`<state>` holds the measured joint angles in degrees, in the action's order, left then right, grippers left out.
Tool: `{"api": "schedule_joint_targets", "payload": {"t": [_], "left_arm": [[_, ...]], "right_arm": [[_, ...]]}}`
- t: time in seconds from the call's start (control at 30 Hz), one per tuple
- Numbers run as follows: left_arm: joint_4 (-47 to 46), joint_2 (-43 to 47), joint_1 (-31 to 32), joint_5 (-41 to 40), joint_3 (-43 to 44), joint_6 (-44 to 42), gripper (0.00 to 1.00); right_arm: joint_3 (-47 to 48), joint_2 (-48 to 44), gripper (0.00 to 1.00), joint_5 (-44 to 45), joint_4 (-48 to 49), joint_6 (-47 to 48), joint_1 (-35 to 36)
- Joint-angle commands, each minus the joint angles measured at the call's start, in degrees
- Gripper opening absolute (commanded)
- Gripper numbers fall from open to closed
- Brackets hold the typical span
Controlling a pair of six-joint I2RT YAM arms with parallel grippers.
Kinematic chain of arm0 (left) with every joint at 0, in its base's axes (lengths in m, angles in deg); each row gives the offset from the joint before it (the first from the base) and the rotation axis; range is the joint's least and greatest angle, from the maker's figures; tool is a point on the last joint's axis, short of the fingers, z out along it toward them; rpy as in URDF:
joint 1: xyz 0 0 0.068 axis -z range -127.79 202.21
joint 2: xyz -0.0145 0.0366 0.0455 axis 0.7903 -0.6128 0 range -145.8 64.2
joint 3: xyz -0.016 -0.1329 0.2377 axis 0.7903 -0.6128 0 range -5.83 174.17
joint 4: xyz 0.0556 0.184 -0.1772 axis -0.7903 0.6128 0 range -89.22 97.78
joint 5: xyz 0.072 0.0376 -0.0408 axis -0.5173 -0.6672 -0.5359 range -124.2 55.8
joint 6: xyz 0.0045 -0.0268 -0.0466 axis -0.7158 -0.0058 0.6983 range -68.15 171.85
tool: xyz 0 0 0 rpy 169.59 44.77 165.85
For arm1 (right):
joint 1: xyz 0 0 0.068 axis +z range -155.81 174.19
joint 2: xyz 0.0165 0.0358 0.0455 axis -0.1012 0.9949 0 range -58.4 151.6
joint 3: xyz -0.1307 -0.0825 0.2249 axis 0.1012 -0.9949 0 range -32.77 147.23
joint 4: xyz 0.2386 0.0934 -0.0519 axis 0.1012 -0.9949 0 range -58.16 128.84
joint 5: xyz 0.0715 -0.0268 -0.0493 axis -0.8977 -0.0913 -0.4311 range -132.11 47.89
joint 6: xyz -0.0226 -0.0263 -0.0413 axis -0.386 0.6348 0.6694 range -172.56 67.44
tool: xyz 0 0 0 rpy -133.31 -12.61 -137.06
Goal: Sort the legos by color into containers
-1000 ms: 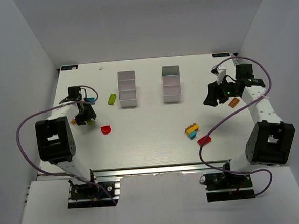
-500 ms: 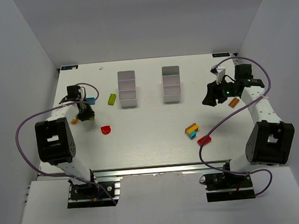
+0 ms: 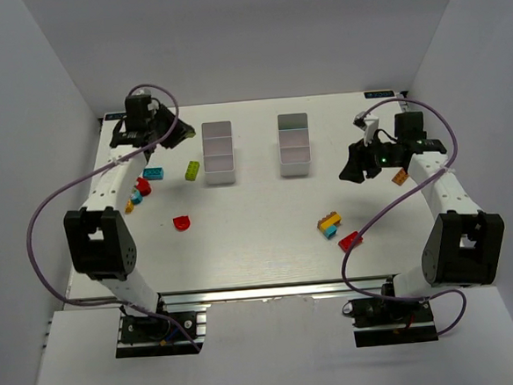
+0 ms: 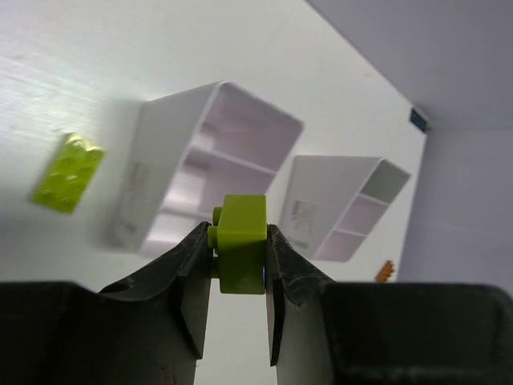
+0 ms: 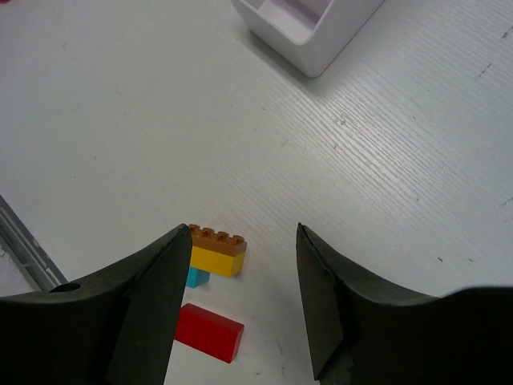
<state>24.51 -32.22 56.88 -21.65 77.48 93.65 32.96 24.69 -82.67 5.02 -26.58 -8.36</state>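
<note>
1. White desk (image 3: 262, 271), walled in pale grey, carries all the pieces.
2. Left gripper (image 4: 238, 241): the jaws are closed narrow on a lime brick (image 4: 242, 241), pinching its two sides, with its studs facing left in the wrist view.
3. That brick hangs above the desk at the far left, just beside the left bin (image 3: 221, 179).
4. The right bin (image 3: 295, 170) stands parallel to it, apart to the right.
5. A second lime brick (image 3: 191, 170) lies flat on the desk just left of the left bin.
6. Further left lie a blue brick (image 3: 154, 173), a red brick (image 3: 142, 186) and a small orange piece (image 3: 130, 204), close together.
7. A rounded red piece (image 3: 182, 222) lies nearer the arm bases.
8. Right gripper (image 5: 240, 231): the jaws stand wide with nothing between them, raised over bare desk right of the right bin.
9. An orange brick (image 3: 400, 177) lies beside that arm.
10. Nearer the bases, an orange, yellow and blue stack (image 5: 216, 250) lies just beside a second red brick (image 5: 208, 331).
</note>
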Motion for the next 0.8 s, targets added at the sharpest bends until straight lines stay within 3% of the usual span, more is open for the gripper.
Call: {"api": "schedule_joint_targets", "payload": {"t": [0.0, 0.37, 0.57, 0.77], "left_arm": [[1.23, -5.17, 3.14, -0.25, 7.19, 8.20, 0.01], [4.92, -15.72, 9.48, -8.59, 19.52, 8.74, 0.05], [5.01, -18.45, 10.45, -11.68, 22.16, 8.21, 0.11], [6.16, -20.03, 10.89, -15.36, 22.78, 7.33, 0.29]], "right_arm": [[-0.96, -1.97, 0.60, -2.77, 3.41, -2.68, 0.00], [-4.47, -4.43, 0.61, -4.00, 6.49, -4.62, 0.00], [-4.74, -4.43, 0.61, -4.09, 6.84, -4.53, 0.00], [-4.56, -4.34, 0.61, -4.18, 6.75, -4.53, 0.00]]}}
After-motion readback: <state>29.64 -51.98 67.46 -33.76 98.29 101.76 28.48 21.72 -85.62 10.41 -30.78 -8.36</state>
